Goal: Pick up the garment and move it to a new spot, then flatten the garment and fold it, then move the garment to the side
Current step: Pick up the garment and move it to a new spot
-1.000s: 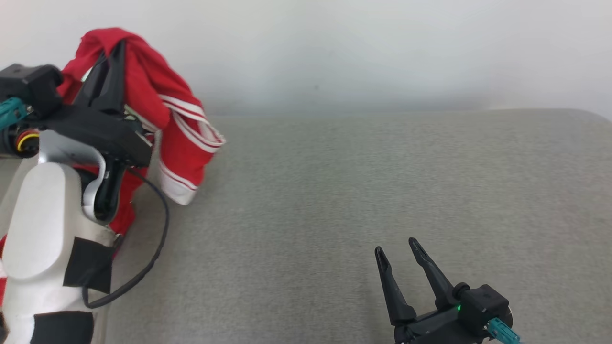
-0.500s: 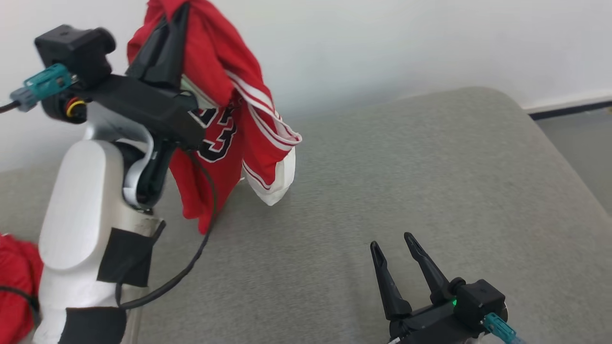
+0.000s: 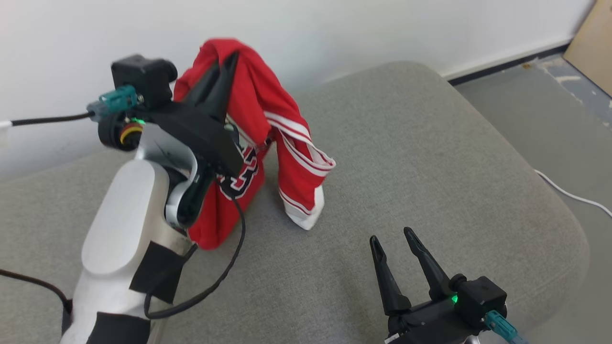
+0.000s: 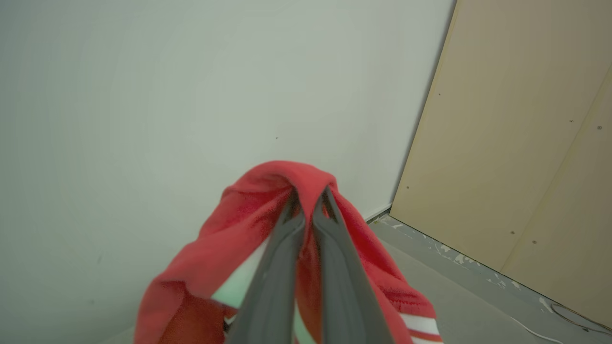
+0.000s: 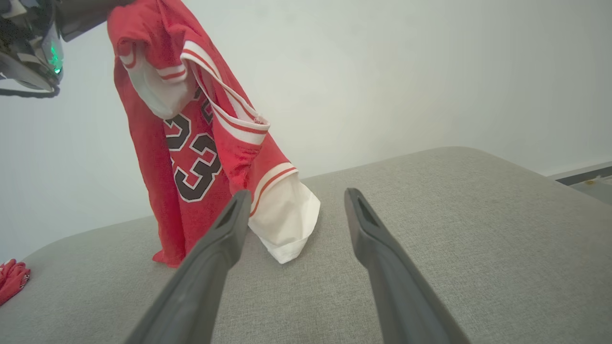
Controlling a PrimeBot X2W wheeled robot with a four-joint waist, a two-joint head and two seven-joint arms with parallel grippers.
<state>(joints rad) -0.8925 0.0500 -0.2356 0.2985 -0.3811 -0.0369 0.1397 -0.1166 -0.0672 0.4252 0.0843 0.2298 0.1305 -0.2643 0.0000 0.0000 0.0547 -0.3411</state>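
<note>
View has swung: jersey (image 3: 287,129) now hangs at ten o'clock, pinched by the left gripper (image 3: 233,57), hem touching cushion (image 3: 430,167); right gripper (image 3: 390,235) spread empty. Relocation seems nearly done.

Lab room: padded grey table (image 3: 430,167), plywood panel (image 4: 526,143).

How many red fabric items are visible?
2: a red numbered jersey pinched in the left gripper; a crumpled red cloth lying on the grey cushion. More may be hidden.
</note>
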